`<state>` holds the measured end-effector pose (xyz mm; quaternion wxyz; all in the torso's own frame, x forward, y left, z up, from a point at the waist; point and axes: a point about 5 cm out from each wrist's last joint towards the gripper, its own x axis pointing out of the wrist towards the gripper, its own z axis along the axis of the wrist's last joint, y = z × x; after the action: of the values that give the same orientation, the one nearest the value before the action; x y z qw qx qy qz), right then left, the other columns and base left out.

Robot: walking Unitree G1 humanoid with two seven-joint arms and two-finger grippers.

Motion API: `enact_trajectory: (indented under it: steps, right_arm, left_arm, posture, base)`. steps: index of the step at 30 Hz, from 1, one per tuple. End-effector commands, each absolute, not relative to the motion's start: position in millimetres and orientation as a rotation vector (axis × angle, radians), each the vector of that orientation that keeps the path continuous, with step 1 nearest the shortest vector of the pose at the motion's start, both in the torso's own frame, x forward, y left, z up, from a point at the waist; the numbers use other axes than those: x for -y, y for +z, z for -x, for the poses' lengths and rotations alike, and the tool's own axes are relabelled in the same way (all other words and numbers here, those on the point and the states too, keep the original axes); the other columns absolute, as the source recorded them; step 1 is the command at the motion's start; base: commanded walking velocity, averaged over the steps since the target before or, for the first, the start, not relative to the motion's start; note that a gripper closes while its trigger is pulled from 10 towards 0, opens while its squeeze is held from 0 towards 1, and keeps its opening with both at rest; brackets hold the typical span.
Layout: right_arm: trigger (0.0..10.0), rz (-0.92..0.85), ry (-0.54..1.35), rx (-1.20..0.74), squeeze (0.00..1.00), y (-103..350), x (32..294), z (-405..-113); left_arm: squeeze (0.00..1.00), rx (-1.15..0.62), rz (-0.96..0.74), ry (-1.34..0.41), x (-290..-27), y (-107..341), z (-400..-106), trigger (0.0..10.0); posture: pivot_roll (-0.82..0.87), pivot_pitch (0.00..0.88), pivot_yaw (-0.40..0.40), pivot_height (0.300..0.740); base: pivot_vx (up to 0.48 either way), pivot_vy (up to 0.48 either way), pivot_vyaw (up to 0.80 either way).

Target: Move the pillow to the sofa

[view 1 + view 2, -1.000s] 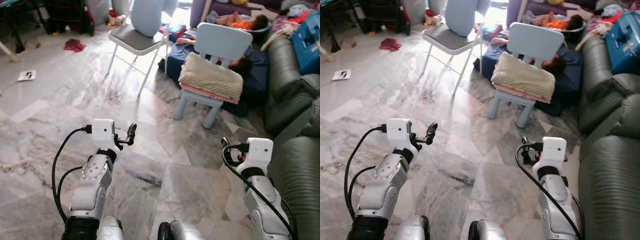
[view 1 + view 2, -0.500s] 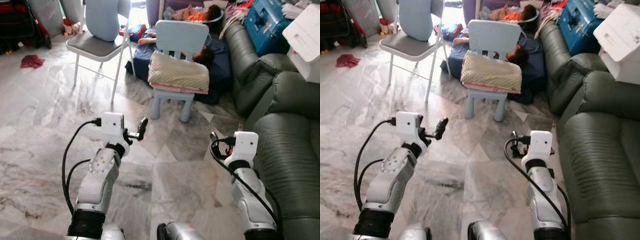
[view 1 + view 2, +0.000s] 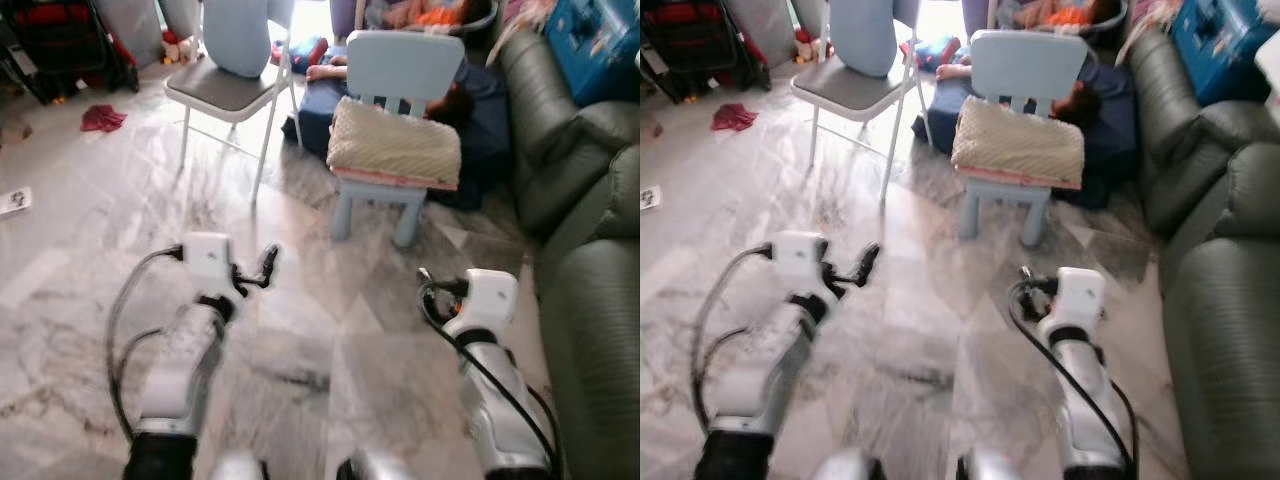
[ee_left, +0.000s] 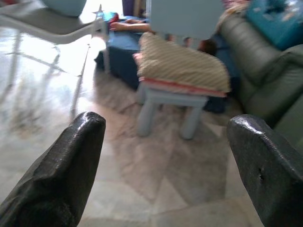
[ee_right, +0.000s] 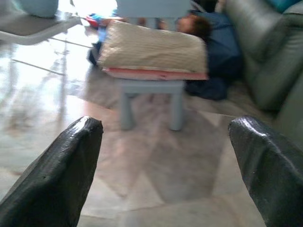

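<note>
A beige ribbed pillow (image 3: pixel 395 152) with a pink underside lies on the seat of a small light-blue child's chair (image 3: pixel 400 65), ahead of me across the marble floor. The dark green sofa (image 3: pixel 590 300) runs along my right. My left gripper (image 3: pixel 268 265) and right gripper (image 3: pixel 425 280) are both raised in front of me, well short of the chair. In the left wrist view the left gripper (image 4: pixel 165 127) is open and points at the pillow (image 4: pixel 182 64). In the right wrist view the right gripper (image 5: pixel 165 127) is open too, with the pillow (image 5: pixel 154 47) straight ahead.
A grey folding chair (image 3: pixel 225 92) holding a pale blue cushion stands left of the small chair. A person lies on a dark blue mat (image 3: pixel 320 105) behind it. A blue box (image 3: pixel 600 35) rests on the sofa. A red cloth (image 3: pixel 103 118) and a paper (image 3: pixel 12 202) lie on the floor at left.
The camera has swung, so the whole scene sits further right and is slightly blurred. Both arms keep the same raised pose with their fingers apart.
</note>
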<state>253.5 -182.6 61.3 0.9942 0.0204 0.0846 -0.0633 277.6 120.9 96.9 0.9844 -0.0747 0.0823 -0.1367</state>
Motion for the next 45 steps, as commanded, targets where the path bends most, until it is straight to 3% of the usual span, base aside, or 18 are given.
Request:
enact_trajectory:
  steps: [1,7,25,45]
  right_arm:
    - [10.0,-0.047,-0.107,-0.148,0.0,66.3,175.3,-257.1]
    - [10.0,-0.044,-0.108,-0.137,0.0,69.0,177.5,-263.2]
    - [10.0,-0.015,-0.071,-0.079,0.0,76.6,182.5,-286.4]
    - [10.0,0.004,-0.007,-0.066,0.0,74.3,173.2,-283.7]
  left_arm:
    - [0.0,-0.171,0.134,-0.253,-129.3,97.0,-277.3,10.0]
    - [0.0,-0.164,0.139,-0.255,-128.0,98.7,-278.9,10.0]
    - [0.0,-0.097,0.061,-0.129,-138.6,106.2,-293.4,10.0]
    - [0.0,-0.093,0.073,-0.089,-137.4,103.5,-295.7,10.0]
  posture:
    - [0.0,0.148,-0.018,0.74]
    - [0.01,0.146,-0.023,0.74]
    - [0.01,0.122,-0.021,0.74]
    - [0.0,0.139,-0.025,0.74]
  base:
    - [0.428,0.0,-0.8]
    - [0.446,0.0,-0.65]
    - [0.459,0.0,0.0]
    - [0.438,0.0,0.16]
